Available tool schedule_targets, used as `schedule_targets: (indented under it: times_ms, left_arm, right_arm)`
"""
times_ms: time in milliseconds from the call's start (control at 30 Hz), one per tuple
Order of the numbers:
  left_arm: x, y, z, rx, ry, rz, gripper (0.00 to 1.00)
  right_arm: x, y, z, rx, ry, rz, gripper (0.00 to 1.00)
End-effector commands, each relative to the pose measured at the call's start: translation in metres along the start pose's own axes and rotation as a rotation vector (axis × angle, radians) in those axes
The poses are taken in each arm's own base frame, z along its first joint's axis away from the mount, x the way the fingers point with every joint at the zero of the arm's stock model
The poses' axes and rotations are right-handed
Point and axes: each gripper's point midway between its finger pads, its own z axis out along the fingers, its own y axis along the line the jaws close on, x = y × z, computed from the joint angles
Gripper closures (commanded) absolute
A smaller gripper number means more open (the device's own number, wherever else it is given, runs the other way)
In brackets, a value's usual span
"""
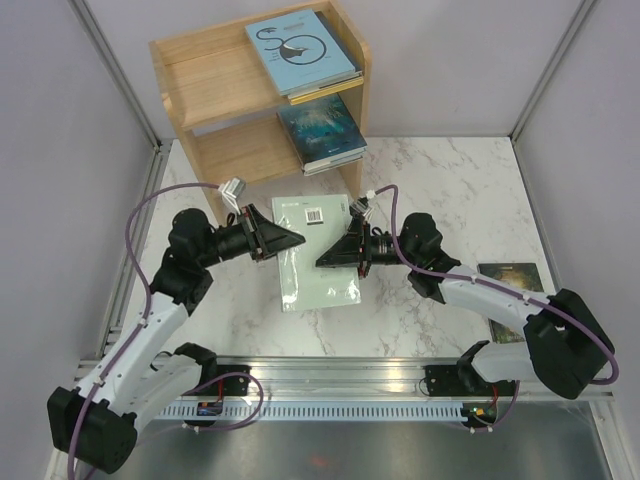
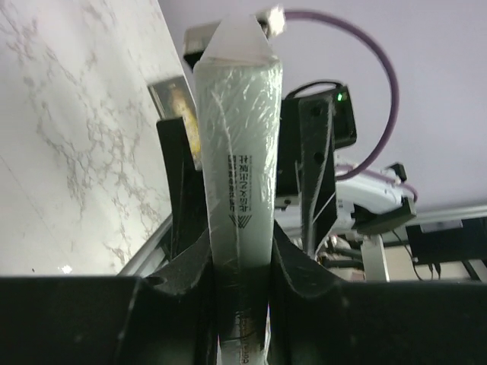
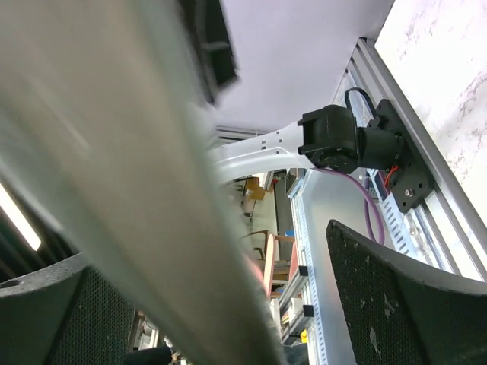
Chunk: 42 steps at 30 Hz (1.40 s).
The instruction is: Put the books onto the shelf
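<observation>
Your left tool [image 1: 298,238] clamps the pale grey-green book [image 1: 315,282] by one edge, likely for your other tool to grip as well, while the jaws of your right tool [image 1: 322,262] stand apart.

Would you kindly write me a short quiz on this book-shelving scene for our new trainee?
1. True or false: a light blue paperback with a black swirl lies on the top tier of the small light-wood shelf.
2. Whose fingers are clamped on the pale grey-green paperback? A: the left arm's. B: the right arm's. C: neither's.
3. Where does the dark green-gold book lie?
Key: 1 true. 2 A: the left gripper pinches its edge; the right gripper stands open around it. 3 On the white marble table, beside the right arm.
</observation>
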Motion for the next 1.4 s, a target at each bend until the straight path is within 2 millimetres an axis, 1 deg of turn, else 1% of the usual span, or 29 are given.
schedule_targets:
  times_ms: [0, 33, 100, 133, 167, 233, 267, 333, 433, 533, 567, 633, 667, 700, 733, 800, 933, 1000, 1033, 1067, 1100, 1133, 1167, 1200, 1233, 1267, 1300, 1333, 1367]
  left_arm:
    - [-0.045, -0.055, -0.006, 0.046, -0.175, 0.160, 0.98]
    - [-0.053, -0.066, -0.008, 0.053, -0.204, 0.174, 0.98]
    - [-0.066, -0.073, -0.010, 0.037, -0.269, 0.168, 0.98]
    - [-0.074, -0.083, -0.012, 0.044, -0.306, 0.177, 0.98]
    - [-0.078, -0.086, -0.013, 0.045, -0.323, 0.176, 0.98]
    - [-0.086, -0.096, -0.015, 0.043, -0.353, 0.183, 0.98]
    - [-0.089, -0.098, -0.016, 0.042, -0.357, 0.194, 0.98]
    - [-0.091, -0.102, -0.015, 0.037, -0.354, 0.202, 0.98]
    - [-0.092, -0.100, -0.015, 0.026, -0.355, 0.206, 0.98]
    - [-0.091, -0.096, -0.016, 0.014, -0.363, 0.202, 0.98]
    - [-0.091, -0.098, -0.018, 0.016, -0.371, 0.211, 0.98]
    - [-0.090, -0.094, -0.019, -0.006, -0.371, 0.204, 0.98]
    - [-0.089, -0.093, -0.020, -0.013, -0.371, 0.202, 0.98]
    - [-0.090, -0.094, -0.020, -0.015, -0.374, 0.204, 0.98]
    - [-0.090, -0.094, -0.021, -0.016, -0.375, 0.208, 0.98]
    - [-0.091, -0.095, -0.022, -0.018, -0.381, 0.210, 0.98]
    - [-0.092, -0.094, -0.022, -0.028, -0.383, 0.207, 0.98]
    - [-0.092, -0.094, -0.022, -0.032, -0.383, 0.206, 0.98]
    - [-0.091, -0.094, -0.022, -0.033, -0.379, 0.206, 0.98]
    - [-0.091, -0.093, -0.022, -0.036, -0.378, 0.206, 0.98]
    - [-0.091, -0.094, -0.023, -0.034, -0.379, 0.211, 0.98]
    - [-0.091, -0.093, -0.023, -0.044, -0.376, 0.209, 0.98]
    - [-0.090, -0.093, -0.023, -0.048, -0.374, 0.212, 0.98]
    - [-0.092, -0.097, -0.024, -0.048, -0.376, 0.220, 0.98]
    - [-0.091, -0.093, -0.023, -0.069, -0.364, 0.223, 0.98]
    - [-0.091, -0.094, -0.023, -0.075, -0.358, 0.229, 0.94]
    - [-0.093, -0.101, -0.024, -0.073, -0.357, 0.243, 0.91]
    - [-0.094, -0.103, -0.026, -0.079, -0.355, 0.265, 0.87]
    - [-0.095, -0.107, -0.027, -0.087, -0.351, 0.275, 0.76]
  right_arm:
    - [-0.002, 0.022, 0.000, -0.033, -0.017, -0.045, 0.02]
    - [-0.003, 0.024, 0.000, -0.036, -0.022, -0.043, 0.02]
    - [-0.004, 0.031, 0.000, -0.054, -0.030, -0.035, 0.02]
    - [-0.006, 0.035, 0.000, -0.066, -0.037, -0.042, 0.02]
    - [-0.007, 0.042, 0.000, -0.080, -0.044, -0.040, 0.02]
    - [-0.009, 0.050, 0.000, -0.093, -0.058, -0.048, 0.02]
    - [-0.012, 0.059, -0.001, -0.108, -0.075, -0.062, 0.02]
    - [-0.014, 0.065, -0.001, -0.117, -0.086, -0.070, 0.02]
    - [-0.017, 0.071, -0.002, -0.128, -0.107, -0.079, 0.04]
    - [-0.020, 0.076, -0.004, -0.138, -0.143, -0.082, 0.15]
    - [-0.023, 0.077, -0.005, -0.141, -0.164, -0.080, 0.24]
    - [-0.024, 0.083, -0.008, -0.153, -0.186, -0.084, 0.36]
    - [-0.026, 0.084, -0.008, -0.157, -0.201, -0.083, 0.48]
    - [-0.027, 0.086, -0.009, -0.161, -0.209, -0.085, 0.53]
    - [-0.027, 0.091, -0.010, -0.171, -0.216, -0.089, 0.61]
    - [-0.028, 0.094, -0.011, -0.176, -0.226, -0.092, 0.68]
    - [-0.031, 0.104, -0.013, -0.186, -0.247, -0.098, 0.74]
    - [-0.032, 0.106, -0.014, -0.181, -0.257, -0.105, 0.81]
    - [-0.034, 0.108, -0.014, -0.173, -0.267, -0.112, 0.97]
    - [-0.034, 0.114, -0.015, -0.183, -0.269, -0.121, 1.00]
    - [-0.035, 0.112, -0.014, -0.163, -0.274, -0.128, 1.00]
    - [-0.035, 0.122, -0.016, -0.169, -0.281, -0.147, 1.00]
    - [-0.038, 0.126, -0.017, -0.162, -0.290, -0.162, 1.00]
    - [-0.038, 0.123, -0.017, -0.127, -0.292, -0.169, 1.00]
    - [-0.042, 0.136, -0.018, -0.129, -0.302, -0.200, 1.00]
    - [-0.047, 0.140, -0.021, -0.115, -0.320, -0.214, 1.00]
    - [-0.051, 0.136, -0.023, -0.073, -0.331, -0.200, 1.00]
    - [-0.054, 0.154, -0.027, -0.090, -0.346, -0.239, 1.00]
    - [-0.061, 0.157, -0.032, -0.076, -0.365, -0.237, 1.00]
